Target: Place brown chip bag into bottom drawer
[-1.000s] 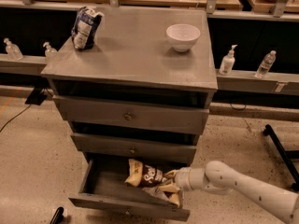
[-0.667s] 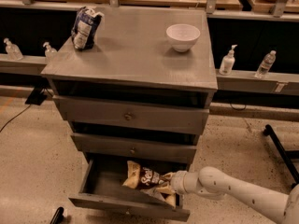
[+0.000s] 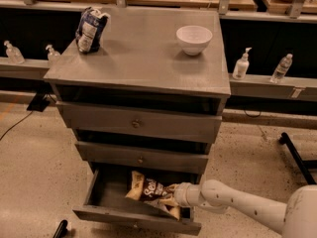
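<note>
Because the brown chip bag looks light and crinkly, the claw pinches its end inside the bottom drawer.

One camera looks down from high in front of the grey cabinet, fairly near, facing its drawer fronts. The gripper sits low in view at the open bottom drawer, with the cabinet's top above and beyond it.
</note>
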Available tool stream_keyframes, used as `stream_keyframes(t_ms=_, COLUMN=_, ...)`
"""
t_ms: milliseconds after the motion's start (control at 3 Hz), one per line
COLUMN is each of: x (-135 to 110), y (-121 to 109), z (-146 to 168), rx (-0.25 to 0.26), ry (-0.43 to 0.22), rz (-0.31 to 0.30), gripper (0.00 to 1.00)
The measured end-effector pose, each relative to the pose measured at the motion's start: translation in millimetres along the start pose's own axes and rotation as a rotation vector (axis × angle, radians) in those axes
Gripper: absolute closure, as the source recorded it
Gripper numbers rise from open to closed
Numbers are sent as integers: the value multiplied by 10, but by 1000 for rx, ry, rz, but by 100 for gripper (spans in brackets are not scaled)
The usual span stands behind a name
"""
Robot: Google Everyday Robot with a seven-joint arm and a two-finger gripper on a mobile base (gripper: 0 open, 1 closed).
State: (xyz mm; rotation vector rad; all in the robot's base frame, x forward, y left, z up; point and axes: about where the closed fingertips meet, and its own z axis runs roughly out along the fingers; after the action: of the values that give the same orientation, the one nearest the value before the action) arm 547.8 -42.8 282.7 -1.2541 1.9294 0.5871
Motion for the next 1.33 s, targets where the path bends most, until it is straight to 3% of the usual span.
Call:
stream_keyframes(t_ms=667, x=26, y=1, z=97, rx=-26, ry=-10, rz=6, gripper=59)
stream_keyframes(t_ms=1333, x=14, y=34, z=130, rx=-33, ry=-12, rz=6, gripper=4)
